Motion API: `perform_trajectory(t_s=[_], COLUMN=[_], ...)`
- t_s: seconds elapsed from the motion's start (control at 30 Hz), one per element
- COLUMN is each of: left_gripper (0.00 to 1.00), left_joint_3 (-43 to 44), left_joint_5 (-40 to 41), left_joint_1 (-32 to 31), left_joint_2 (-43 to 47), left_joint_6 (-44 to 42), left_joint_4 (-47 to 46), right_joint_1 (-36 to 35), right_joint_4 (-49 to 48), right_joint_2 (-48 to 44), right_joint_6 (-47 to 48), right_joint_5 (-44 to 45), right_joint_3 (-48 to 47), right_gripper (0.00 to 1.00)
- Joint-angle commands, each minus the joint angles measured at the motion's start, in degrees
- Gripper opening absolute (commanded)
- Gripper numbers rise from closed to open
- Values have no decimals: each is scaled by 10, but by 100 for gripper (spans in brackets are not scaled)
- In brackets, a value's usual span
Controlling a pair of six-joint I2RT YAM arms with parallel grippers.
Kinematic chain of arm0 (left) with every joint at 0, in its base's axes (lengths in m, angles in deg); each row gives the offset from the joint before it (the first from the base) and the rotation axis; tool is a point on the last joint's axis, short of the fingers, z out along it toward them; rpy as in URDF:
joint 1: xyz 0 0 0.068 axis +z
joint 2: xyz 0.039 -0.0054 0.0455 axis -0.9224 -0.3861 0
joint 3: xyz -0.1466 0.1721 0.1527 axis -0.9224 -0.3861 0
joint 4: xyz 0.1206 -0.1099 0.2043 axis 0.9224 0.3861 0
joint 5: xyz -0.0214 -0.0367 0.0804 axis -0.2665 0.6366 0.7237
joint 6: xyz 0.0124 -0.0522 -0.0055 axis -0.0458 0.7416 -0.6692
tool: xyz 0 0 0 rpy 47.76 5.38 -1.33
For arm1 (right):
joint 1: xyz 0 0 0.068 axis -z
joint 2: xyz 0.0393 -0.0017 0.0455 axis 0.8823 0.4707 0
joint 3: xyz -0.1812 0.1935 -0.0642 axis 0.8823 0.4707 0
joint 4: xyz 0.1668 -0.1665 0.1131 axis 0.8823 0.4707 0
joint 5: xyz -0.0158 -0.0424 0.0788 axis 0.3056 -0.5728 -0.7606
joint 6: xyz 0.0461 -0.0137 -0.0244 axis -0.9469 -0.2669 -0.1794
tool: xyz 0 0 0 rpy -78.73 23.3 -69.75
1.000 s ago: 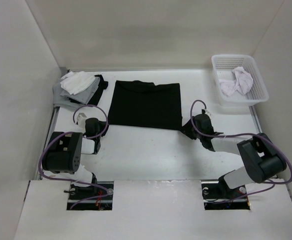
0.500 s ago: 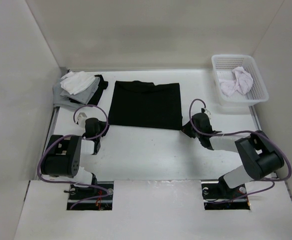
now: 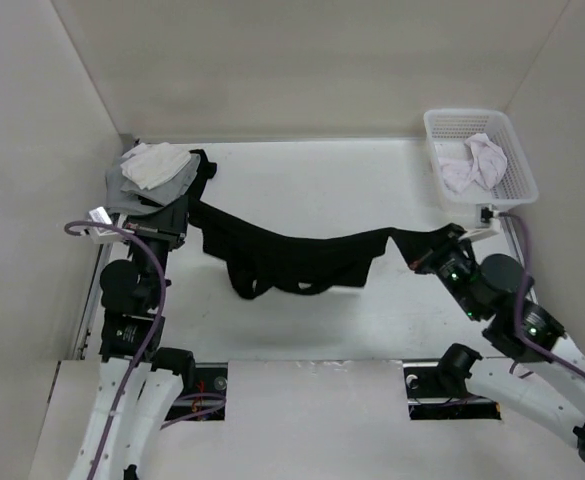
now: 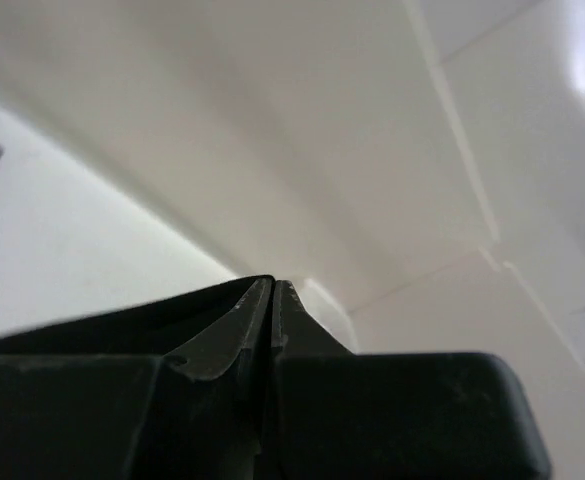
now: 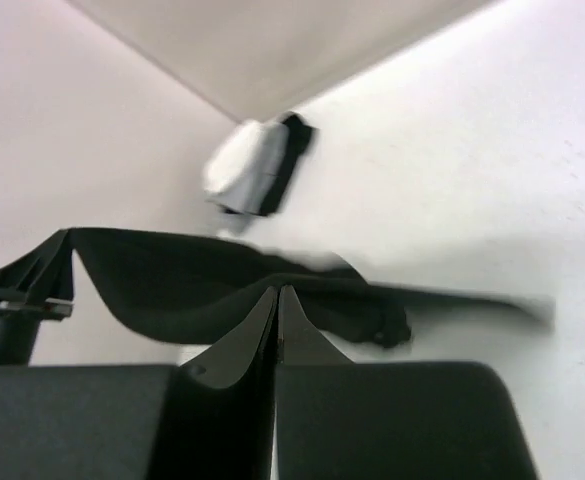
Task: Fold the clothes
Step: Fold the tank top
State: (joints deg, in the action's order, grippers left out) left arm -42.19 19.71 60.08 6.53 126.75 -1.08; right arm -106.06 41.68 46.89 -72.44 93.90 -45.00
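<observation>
The black garment (image 3: 294, 262) hangs above the middle of the table (image 3: 372, 180), stretched from 9 o'clock to 3 o'clock and sagging into loose folds at its centre. Its lowest folds are near the tabletop, but the overhead view does not show whether they touch.

The left gripper (image 3: 179, 213) pinches the garment's 9 o'clock end. The right gripper (image 3: 427, 250) pinches its 3 o'clock end, with the fabric pulled to a point at each grip.

The overhead view shows the whole span and the jaws at its ends. The left wrist view shows its jaws pressed flat together, with a dark strip of cloth trailing off toward 3 o'clock and the tabletop and blank wall beyond. The right wrist view shows its jaws also pressed tight, and past them the garment (image 5: 222, 285) runs as a drooping band to the other arm at 9 o'clock.

At the table's 10 o'clock corner lies a pile of white, grey and black garments (image 3: 152, 172). At the 2 o'clock corner a basket (image 3: 517, 160) holds a white garment (image 3: 472, 166).
</observation>
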Motion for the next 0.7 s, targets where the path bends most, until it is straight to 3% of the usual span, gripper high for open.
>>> perform_trajectory(t_s=[0.0, 0.1, 0.17, 0.33, 0.5, 0.67], left_gripper=[0, 0, 1, 1, 2, 2], left_joint_3=[59, 74, 74, 52, 65, 175], left_joint_5=[28, 43, 46, 53, 50, 36], left_joint_1=[-32, -47, -50, -30, -15, -8], left_joint_2=[23, 23, 7, -80, -274, -485], left_joint_6=[-37, -39, -40, -48, -41, -25], left_joint_4=[111, 124, 127, 79, -38, -98], right_joint_1=[-58, -93, -80, 66, 226, 303], right_joint_4=[143, 160, 154, 41, -126, -178], right_joint_2=[-21, -14, 5, 93, 278, 489], right_joint_6=[24, 40, 51, 77, 55, 51], right_joint_5=[94, 123, 111, -28, -209, -270], right_joint_3=[-73, -102, -104, -51, -36, -158], right_gripper=[0, 1, 2, 2, 2, 1])
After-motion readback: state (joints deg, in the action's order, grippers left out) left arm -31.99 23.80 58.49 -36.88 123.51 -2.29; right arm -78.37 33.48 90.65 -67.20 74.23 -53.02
